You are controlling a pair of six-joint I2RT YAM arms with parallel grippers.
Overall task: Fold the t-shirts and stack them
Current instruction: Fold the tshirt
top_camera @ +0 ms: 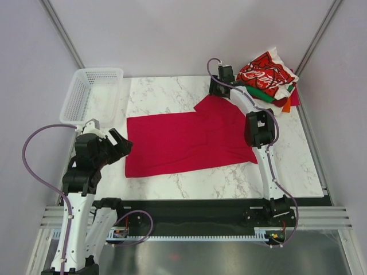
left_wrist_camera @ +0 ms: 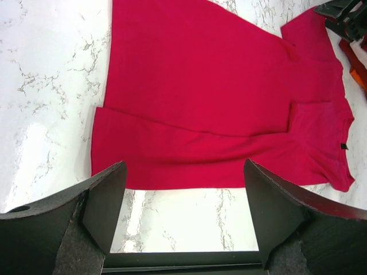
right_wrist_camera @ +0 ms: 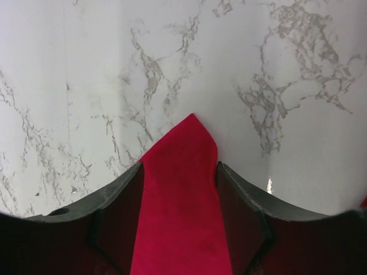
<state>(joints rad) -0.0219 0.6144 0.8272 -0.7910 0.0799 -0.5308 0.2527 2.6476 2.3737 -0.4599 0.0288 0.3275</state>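
A plain crimson t-shirt (top_camera: pixel 186 140) lies on the marble table, its near side folded over, its bottom hem to the left and its neck to the right; the left wrist view (left_wrist_camera: pixel 218 97) shows it too. My right gripper (top_camera: pixel 219 86) is at the shirt's far sleeve and is closing on the sleeve tip (right_wrist_camera: pixel 180 189), which pokes out between the fingers. My left gripper (top_camera: pixel 120 143) is open and empty, hovering just off the shirt's near left hem corner (left_wrist_camera: pixel 183 167). A stack of folded shirts (top_camera: pixel 269 80) sits at the far right, topped by a red one with white script.
A white plastic mesh basket (top_camera: pixel 92 94) stands at the far left edge of the table. The marble top (top_camera: pixel 172 91) ends at a black strip (top_camera: pixel 189 206) in front. An orange folded edge (left_wrist_camera: pixel 355 66) shows beside the right gripper.
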